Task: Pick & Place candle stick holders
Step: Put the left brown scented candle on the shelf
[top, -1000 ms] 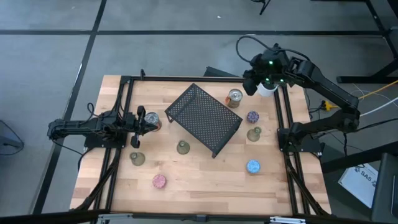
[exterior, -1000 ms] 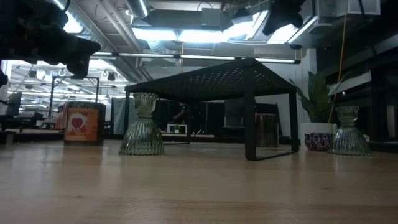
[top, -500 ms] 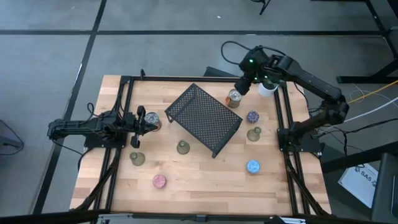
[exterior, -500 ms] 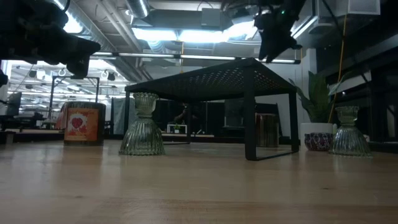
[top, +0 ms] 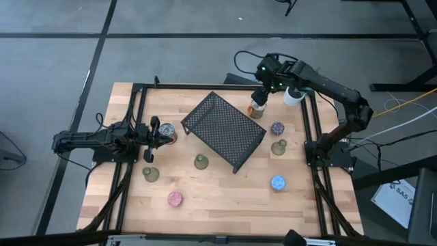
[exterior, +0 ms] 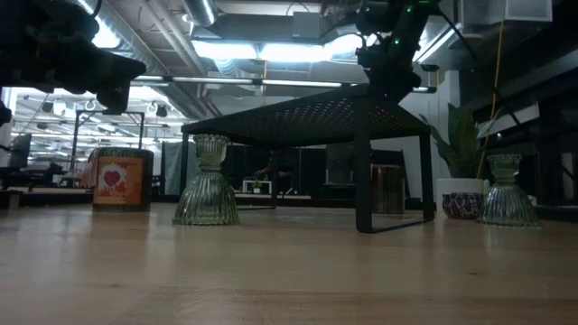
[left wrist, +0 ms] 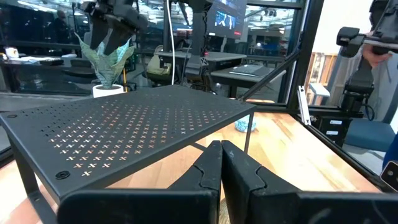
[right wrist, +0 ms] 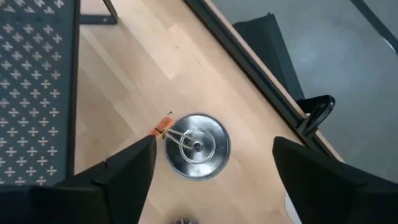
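Note:
Several candle stick holders stand on their bases on the wooden table: purple [top: 277, 128], olive [top: 278, 147], olive [top: 201, 162], olive [top: 150, 173], pink [top: 175, 199] and blue [top: 277, 182]. My right gripper [top: 260, 91] hangs open at the far right, fingers pointing down on either side of a silver-topped tin [right wrist: 198, 147] without touching it. The purple holder lies toward the near edge from it. My left gripper [top: 154, 132] waits shut at the table's left, beside a red tin [top: 168, 134], touching nothing that shows.
A black perforated rack [top: 224, 130] stands on its legs in the middle, between the two arms. A white pot with a green plant [top: 293, 96] sits at the far right corner. A black frame rail [top: 315, 130] runs along the right side.
My right gripper has travelled from above the white pot toward the table's left, ending over the silver-topped tin. In the low view it has also come down toward the rack's top. Nothing on the table has moved.

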### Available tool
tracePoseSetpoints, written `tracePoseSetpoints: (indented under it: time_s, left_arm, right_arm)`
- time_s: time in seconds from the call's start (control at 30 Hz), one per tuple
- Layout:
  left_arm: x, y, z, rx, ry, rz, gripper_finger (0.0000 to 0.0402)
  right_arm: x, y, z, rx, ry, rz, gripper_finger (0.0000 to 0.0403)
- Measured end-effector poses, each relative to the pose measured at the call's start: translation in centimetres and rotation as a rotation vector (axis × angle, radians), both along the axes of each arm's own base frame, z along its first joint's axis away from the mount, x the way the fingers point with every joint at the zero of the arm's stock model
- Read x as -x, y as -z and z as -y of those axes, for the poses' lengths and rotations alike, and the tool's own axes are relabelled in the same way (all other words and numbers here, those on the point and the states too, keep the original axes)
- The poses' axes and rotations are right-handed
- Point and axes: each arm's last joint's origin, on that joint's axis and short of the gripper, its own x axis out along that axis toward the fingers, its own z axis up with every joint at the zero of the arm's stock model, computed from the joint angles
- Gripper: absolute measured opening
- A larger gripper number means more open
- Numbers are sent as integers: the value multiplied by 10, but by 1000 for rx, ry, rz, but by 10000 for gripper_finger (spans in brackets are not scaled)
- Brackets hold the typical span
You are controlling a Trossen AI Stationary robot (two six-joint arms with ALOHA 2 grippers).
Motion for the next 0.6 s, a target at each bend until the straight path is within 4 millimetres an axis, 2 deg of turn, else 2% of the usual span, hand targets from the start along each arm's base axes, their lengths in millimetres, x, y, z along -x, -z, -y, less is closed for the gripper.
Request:
tracePoseSetpoints:
  time_s: [0.17,0.4,0.6]
  left_arm:
    - [0,0,0,0,0,0,1]
    - [0,0,0,0,0,0,1]
    - [0,0,0,0,0,0,1]
  right_arm:
    - [0,5,2,0,-71,-62,341]
    - [8,7,2,22,-295,-196,342]
    - [10,8,3,16,-309,-213,342]
